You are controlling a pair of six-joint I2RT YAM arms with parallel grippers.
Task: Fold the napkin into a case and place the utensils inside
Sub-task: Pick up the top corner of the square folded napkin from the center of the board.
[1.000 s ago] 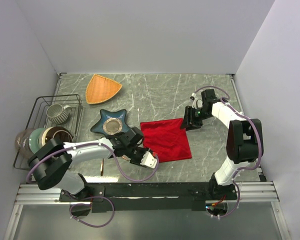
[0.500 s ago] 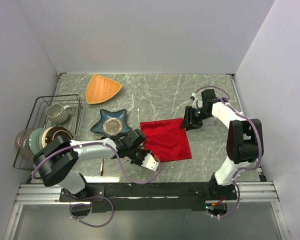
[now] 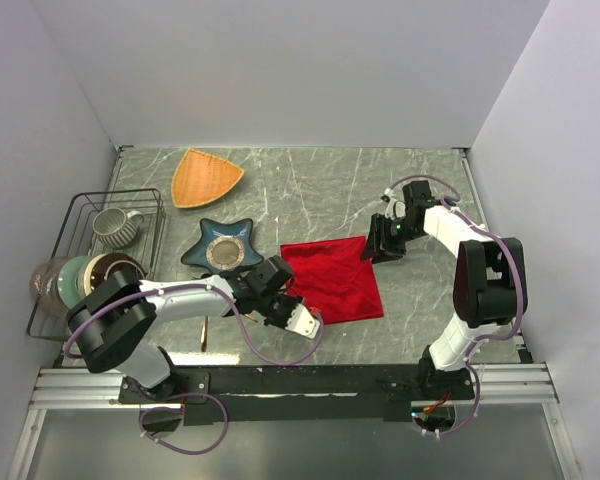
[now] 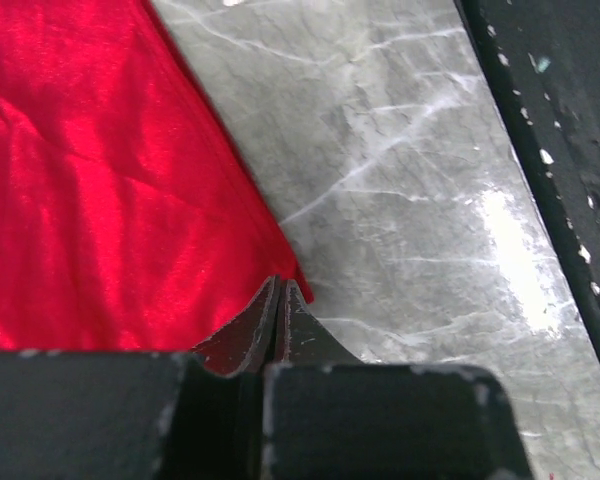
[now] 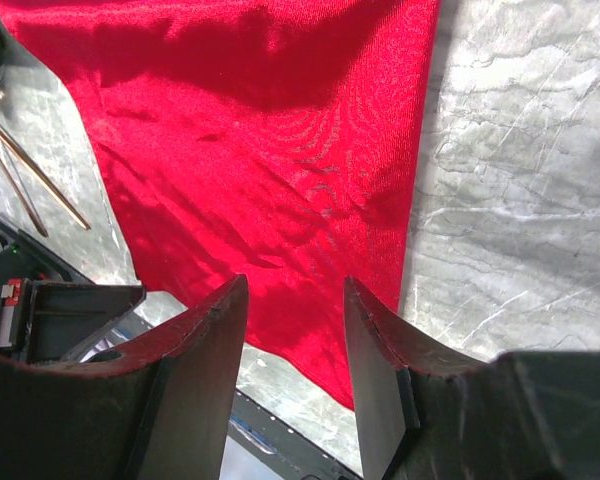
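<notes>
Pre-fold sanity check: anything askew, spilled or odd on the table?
Only the napkin: it lies flat but turned askew to the table edge, lightly creased. Left gripper is shut on its near corner. Nothing spilled or damaged.

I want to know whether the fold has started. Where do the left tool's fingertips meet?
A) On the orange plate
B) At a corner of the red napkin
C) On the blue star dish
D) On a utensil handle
B: in the left wrist view, the left tool is shut, its tips pinched together on a corner of the napkin, with bare table beside it.
</notes>
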